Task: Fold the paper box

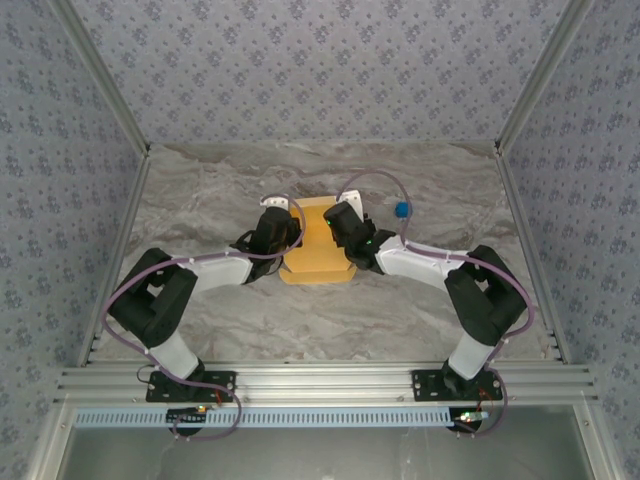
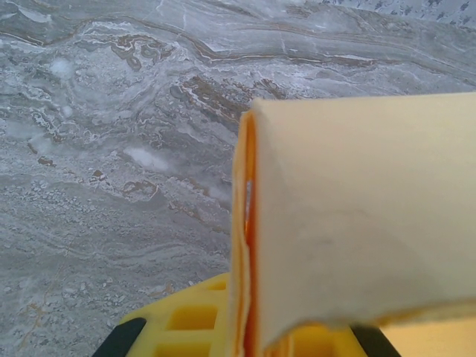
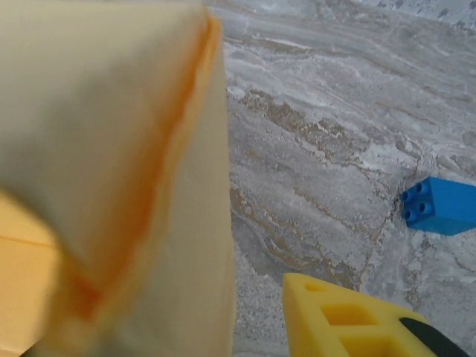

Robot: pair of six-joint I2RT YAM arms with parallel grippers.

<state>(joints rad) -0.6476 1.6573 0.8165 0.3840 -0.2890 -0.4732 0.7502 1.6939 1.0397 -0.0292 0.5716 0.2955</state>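
Observation:
The paper box, yellow-orange card, lies partly folded in the middle of the table between both grippers. My left gripper is at its left side, shut on a raised wall. In the left wrist view that wall of the paper box stands edge-on between the yellow fingers. My right gripper is at the box's right side and stands open. In the right wrist view one yellow finger sits apart from the paper box, with bare table between them. The other finger is hidden behind the card.
A small blue block lies on the marble table right of the box, also in the right wrist view as the blue block. Patterned walls and metal rails close in the table on three sides.

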